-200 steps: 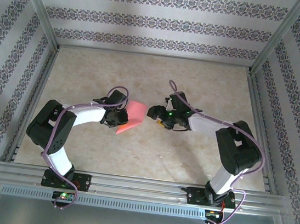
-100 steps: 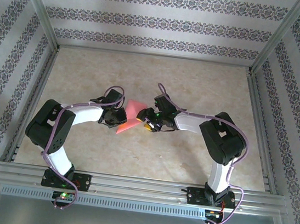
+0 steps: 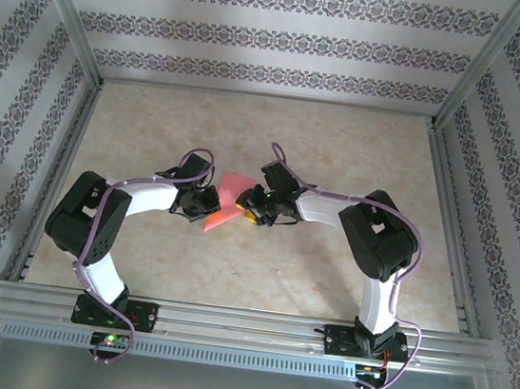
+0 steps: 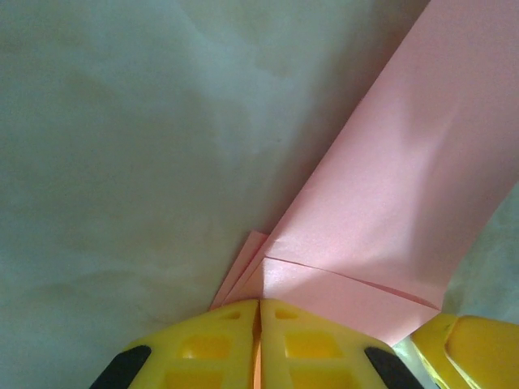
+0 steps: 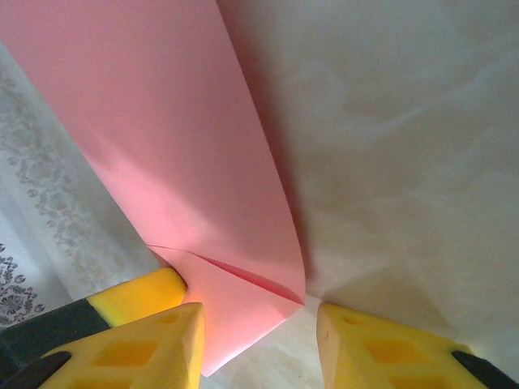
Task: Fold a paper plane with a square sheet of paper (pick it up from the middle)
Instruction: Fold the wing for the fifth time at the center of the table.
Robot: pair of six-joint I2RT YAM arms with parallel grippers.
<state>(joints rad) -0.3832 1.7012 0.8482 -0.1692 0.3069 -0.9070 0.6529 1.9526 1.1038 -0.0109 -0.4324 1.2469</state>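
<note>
Left gripper (image 4: 259, 306): jaws pinched flat on a lower corner of the folded pink sheet (image 4: 389, 203).
Right gripper (image 5: 258, 314): jaws apart, the sheet's other corner between them.
Sheet: lying on the table (image 3: 343, 148), mid-table between both grippers.

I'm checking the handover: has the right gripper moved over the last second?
Yes. The right gripper shifted left, away from the right side rail, up to the paper the left gripper holds.
</note>
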